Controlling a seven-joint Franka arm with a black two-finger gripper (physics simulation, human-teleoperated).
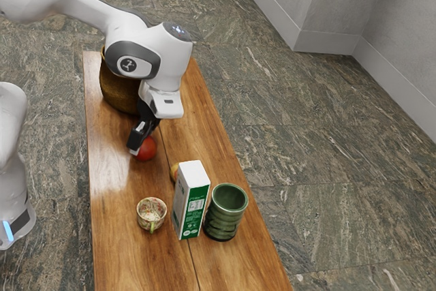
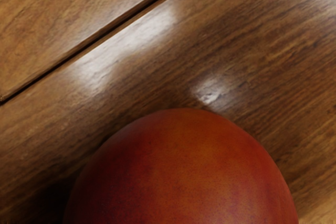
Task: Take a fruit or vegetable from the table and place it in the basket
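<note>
The black gripper is low over the table, right at a round red fruit and covering part of it in the exterior view. Whether it holds the fruit cannot be made out. In the wrist view the red-orange fruit looms large at the lower edge, just under my hand, with wood around it. A brown basket stands at the table's far end, partly behind the arm. Another yellowish fruit peeks out from behind a carton.
The white and green carton stands upright beside a ribbed green cup. A small patterned cup is on the carton's other side, toward the exterior view's left. All rest on the narrow wooden table.
</note>
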